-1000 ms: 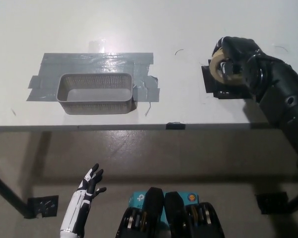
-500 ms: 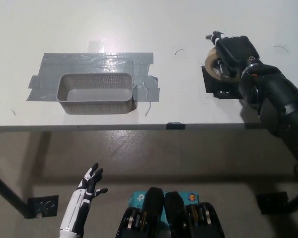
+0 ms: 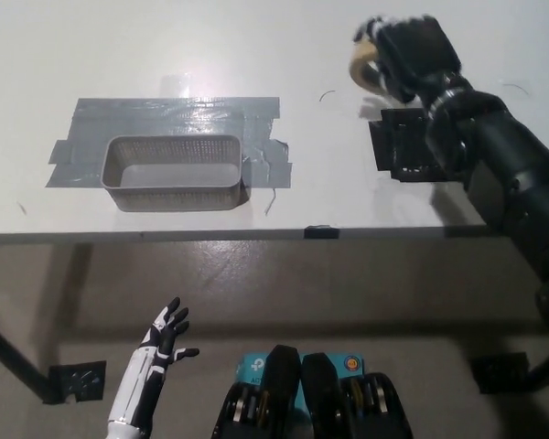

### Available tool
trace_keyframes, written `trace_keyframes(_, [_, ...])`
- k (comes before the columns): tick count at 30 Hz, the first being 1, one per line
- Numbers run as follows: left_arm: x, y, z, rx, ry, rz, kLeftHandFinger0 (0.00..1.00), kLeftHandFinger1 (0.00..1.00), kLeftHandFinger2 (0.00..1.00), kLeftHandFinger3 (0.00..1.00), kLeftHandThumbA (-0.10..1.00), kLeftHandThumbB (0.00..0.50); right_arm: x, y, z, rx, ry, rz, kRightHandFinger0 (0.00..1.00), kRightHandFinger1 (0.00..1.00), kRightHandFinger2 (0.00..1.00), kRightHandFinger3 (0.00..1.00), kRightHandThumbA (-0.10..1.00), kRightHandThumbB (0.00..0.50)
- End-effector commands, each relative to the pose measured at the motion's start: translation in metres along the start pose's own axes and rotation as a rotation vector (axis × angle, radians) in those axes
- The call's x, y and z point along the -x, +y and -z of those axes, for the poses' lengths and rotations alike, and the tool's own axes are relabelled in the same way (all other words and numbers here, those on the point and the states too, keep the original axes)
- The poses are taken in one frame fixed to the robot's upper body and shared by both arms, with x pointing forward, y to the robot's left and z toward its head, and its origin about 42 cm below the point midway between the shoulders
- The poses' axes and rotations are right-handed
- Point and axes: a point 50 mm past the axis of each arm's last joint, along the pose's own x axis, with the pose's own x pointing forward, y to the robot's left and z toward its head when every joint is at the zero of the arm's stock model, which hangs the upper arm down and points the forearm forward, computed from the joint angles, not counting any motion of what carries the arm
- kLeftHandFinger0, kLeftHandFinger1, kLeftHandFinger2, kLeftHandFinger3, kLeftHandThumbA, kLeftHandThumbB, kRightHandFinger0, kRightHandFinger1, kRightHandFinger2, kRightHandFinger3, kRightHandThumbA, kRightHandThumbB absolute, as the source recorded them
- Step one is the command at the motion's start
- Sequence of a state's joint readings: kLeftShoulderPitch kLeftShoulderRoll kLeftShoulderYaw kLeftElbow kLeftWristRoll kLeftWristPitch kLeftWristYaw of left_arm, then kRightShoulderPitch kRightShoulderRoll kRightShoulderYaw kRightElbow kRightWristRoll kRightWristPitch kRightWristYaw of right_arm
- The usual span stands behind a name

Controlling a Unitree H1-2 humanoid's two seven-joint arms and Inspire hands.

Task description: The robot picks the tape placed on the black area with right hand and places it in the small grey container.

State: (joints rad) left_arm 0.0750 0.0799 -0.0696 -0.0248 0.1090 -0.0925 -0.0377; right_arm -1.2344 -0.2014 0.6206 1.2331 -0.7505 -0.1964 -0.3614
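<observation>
Gripping the tape [image 3: 364, 66] in closed fingers, the black right hand [image 3: 404, 57] is raised over the far right part of the white table [image 3: 256, 46], beyond the black area [image 3: 398, 151], which lies just below it in the picture, partly hidden by the wrist. Only the pale, cream-coloured left edge of the roll shows past the fingers; the rest is covered by the hand. Well apart to the left, the small grey container [image 3: 174, 172] stands upright on a patch of grey tape strips [image 3: 178, 114] stuck to the tabletop, its mesh walls and bare floor visible from above. Below the table's near edge, at the lower left, the white left hand [image 3: 167, 334] rests over the floor with its fingers spread, holding nothing. A black floor marker [image 3: 77, 380] lies close beside that arm.
</observation>
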Motion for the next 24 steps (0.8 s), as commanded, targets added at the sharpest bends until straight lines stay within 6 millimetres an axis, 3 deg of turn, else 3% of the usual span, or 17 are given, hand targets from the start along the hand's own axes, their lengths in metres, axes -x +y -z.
trace_keyframes(1, [-0.001, 0.001, -0.010, -0.022, -0.060, -0.002, 0.75, 0.93, 1.00, 1.00, 1.00, 0.045, -0.039, -0.071, -0.056, -0.023, -0.176, 0.240, 0.07, 0.39, 0.81, 0.69, -0.10, 0.198])
trace_keyframes(4, [-0.002, 0.000, -0.012, -0.017, -0.067, 0.003, 0.74, 0.92, 1.00, 1.00, 1.00, 0.041, -0.045, -0.076, -0.079, -0.019, -0.210, 0.254, 0.00, 0.36, 0.84, 0.76, -0.10, 0.198])
trace_keyframes(8, [-0.003, -0.002, -0.015, -0.021, -0.073, 0.015, 0.73, 0.92, 1.00, 1.00, 1.00, 0.025, -0.051, -0.076, -0.111, -0.060, -0.234, 0.241, 0.00, 0.34, 0.85, 0.70, -0.10, 0.215])
trace_keyframes(10, [-0.004, -0.003, -0.016, -0.025, -0.079, 0.023, 0.73, 0.91, 1.00, 1.00, 1.00, 0.033, -0.053, -0.075, -0.126, -0.026, -0.251, 0.260, 0.00, 0.30, 0.79, 0.65, -0.10, 0.231])
trace_keyframes(13, [-0.006, -0.004, -0.017, -0.029, -0.082, 0.035, 0.73, 0.91, 1.00, 1.00, 1.00, 0.046, -0.055, -0.072, -0.149, -0.061, -0.276, 0.249, 0.00, 0.30, 0.78, 0.64, -0.10, 0.221])
trace_keyframes(14, [-0.006, -0.004, -0.018, -0.028, -0.081, 0.037, 0.73, 0.90, 1.00, 1.00, 1.00, 0.041, -0.055, -0.071, -0.155, -0.070, -0.282, 0.248, 0.00, 0.28, 0.75, 0.64, -0.10, 0.244])
trace_keyframes(15, [-0.007, -0.005, -0.018, -0.033, -0.090, 0.041, 0.73, 0.90, 1.00, 1.00, 1.00, 0.028, -0.055, -0.070, -0.166, -0.088, -0.296, 0.253, 0.00, 0.23, 0.69, 0.54, -0.10, 0.290])
trace_keyframes(16, [-0.008, -0.006, -0.019, -0.039, -0.098, 0.046, 0.72, 0.88, 1.00, 1.00, 1.00, 0.021, -0.055, -0.068, -0.175, -0.094, -0.306, 0.261, 0.00, 0.19, 0.65, 0.40, -0.10, 0.286])
trace_keyframes(17, [-0.008, -0.006, -0.020, -0.042, -0.101, 0.047, 0.72, 0.88, 1.00, 1.00, 1.00, 0.015, -0.055, -0.065, -0.185, -0.099, -0.306, 0.244, 0.00, 0.19, 0.67, 0.35, -0.10, 0.245])
trace_keyframes(18, [-0.007, -0.008, -0.020, -0.044, -0.102, 0.052, 0.72, 0.88, 1.00, 1.00, 1.00, 0.007, -0.055, -0.062, -0.191, -0.113, -0.302, 0.223, 0.00, 0.21, 0.73, 0.37, -0.10, 0.208])
trace_keyframes(20, [-0.009, -0.010, -0.022, -0.046, -0.103, 0.060, 0.73, 0.88, 1.00, 1.00, 1.00, 0.010, -0.053, -0.056, -0.207, -0.147, -0.307, 0.206, 0.00, 0.22, 0.76, 0.42, -0.10, 0.212])
trace_keyframes(22, [-0.009, -0.011, -0.023, -0.043, -0.098, 0.062, 0.73, 0.88, 1.00, 1.00, 1.00, 0.012, -0.051, -0.047, -0.218, -0.158, -0.307, 0.185, 0.00, 0.22, 0.76, 0.37, -0.10, 0.191])
trace_keyframes(23, [-0.009, -0.012, -0.023, -0.039, -0.102, 0.063, 0.72, 0.87, 1.00, 1.00, 1.00, 0.004, -0.047, -0.040, -0.225, -0.170, -0.318, 0.186, 0.00, 0.19, 0.69, 0.28, -0.10, 0.238])
trace_keyframes(24, [-0.010, -0.012, -0.023, -0.044, -0.104, 0.065, 0.71, 0.85, 1.00, 1.00, 1.00, 0.005, -0.046, -0.036, -0.229, -0.166, -0.316, 0.179, 0.00, 0.16, 0.65, 0.24, -0.10, 0.248])
